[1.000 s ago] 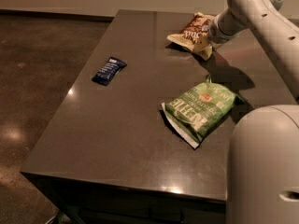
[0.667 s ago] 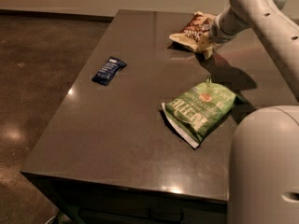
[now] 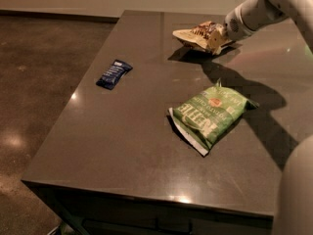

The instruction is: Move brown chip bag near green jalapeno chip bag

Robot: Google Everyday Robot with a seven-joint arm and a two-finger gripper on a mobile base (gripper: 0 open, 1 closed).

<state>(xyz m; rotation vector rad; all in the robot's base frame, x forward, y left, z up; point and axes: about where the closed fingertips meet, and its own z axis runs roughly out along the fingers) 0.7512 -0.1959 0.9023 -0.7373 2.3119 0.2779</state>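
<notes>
Claw [image 3: 218, 37] gripped the brown chip bag [image 3: 198, 35] by the bench's [image 3: 122, 146] far edge and had just raised it slightly, with shadow beneath. The green jalapeno chip bag [image 3: 210, 115] lay well apart, nearer the front edge, so the carry remained.

The white claw [image 3: 222, 34] is at the cream-edged brown bag [image 3: 195, 33]. The green bag [image 3: 210, 114] has white lettering and an orange-red emblem. The wrapper [image 3: 113, 74] is dark blue, the table [image 3: 122, 146] grey-brown.
</notes>
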